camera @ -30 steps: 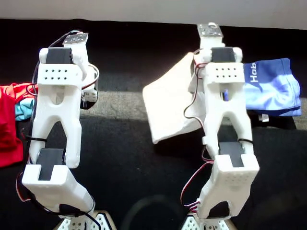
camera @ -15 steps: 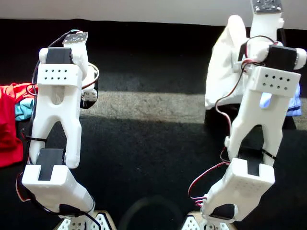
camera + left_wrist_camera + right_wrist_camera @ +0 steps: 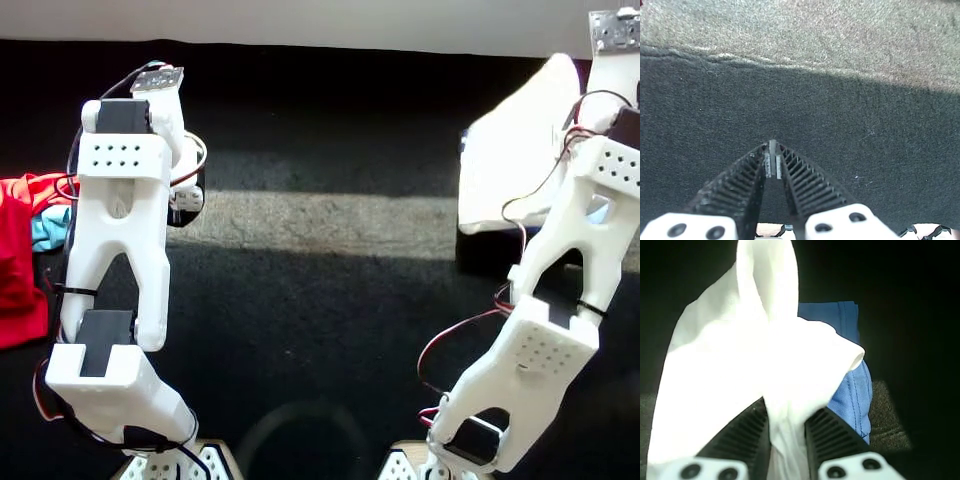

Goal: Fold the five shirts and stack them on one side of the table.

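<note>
My right gripper (image 3: 787, 411) is shut on a white shirt (image 3: 725, 365), which hangs bunched from its fingers. In the high view the white shirt (image 3: 512, 150) is at the far right of the table, beside my right arm (image 3: 560, 300). A folded blue shirt (image 3: 852, 385) lies right under it, partly covered. A red shirt (image 3: 15, 260) and a teal one (image 3: 50, 228) lie crumpled at the left edge. My left gripper (image 3: 771, 150) is shut on nothing, low over the dark table cover near the left arm (image 3: 120, 220).
The table is covered in dark felt (image 3: 320, 330) with a sunlit band (image 3: 320, 220) across its middle. A pale wall edge (image 3: 300, 20) runs along the back. The two arm bases stand at the front edge.
My right arm has swung from the table's middle to the far right, carrying the white shirt over the blue shirt. The left arm has not moved.
</note>
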### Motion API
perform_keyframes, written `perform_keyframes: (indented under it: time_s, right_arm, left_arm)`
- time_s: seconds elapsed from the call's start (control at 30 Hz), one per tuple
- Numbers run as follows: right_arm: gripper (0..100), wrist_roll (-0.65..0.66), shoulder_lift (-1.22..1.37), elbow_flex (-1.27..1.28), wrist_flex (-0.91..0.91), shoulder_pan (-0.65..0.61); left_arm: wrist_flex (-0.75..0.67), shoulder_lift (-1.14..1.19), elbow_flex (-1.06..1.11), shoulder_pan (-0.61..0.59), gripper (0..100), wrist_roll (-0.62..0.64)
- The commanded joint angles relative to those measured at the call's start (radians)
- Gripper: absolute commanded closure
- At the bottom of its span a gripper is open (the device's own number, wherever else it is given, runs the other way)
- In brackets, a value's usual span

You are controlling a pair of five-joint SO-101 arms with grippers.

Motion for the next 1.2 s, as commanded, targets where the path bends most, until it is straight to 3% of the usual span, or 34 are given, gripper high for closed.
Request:
perform_keyframes:
  time_s: [0.0, 0.17, 0.5, 0.73, 0.93, 1.17]
  right_arm:
    - [99.2, 0.063, 0.064, -0.010, -0.090, 0.013]
    - [99.2, 0.075, 0.111, -0.010, -0.209, 0.021]
    - [98.1, 0.077, 0.119, -0.001, -0.209, 0.084]
    - [71.2, 0.071, 0.110, -0.010, -0.166, 0.074]
    - [69.7, 0.071, 0.111, -0.105, -0.165, 0.068]
    - [69.8, -0.133, 0.107, -0.361, 0.025, 0.053]
  left_arm:
    - [-0.011, -0.054, -0.004, -0.013, 99, 0.005]
    - [-0.011, -0.059, -0.004, -0.013, 99, 0.005]
    - [-0.011, -0.062, -0.004, -0.013, 99, 0.005]
    - [-0.005, -0.062, -0.004, -0.013, 99, 0.005]
    - [-0.005, -0.062, -0.007, -0.013, 99, 0.005]
    - [-0.009, -0.133, -0.013, -0.091, 99, 0.003]
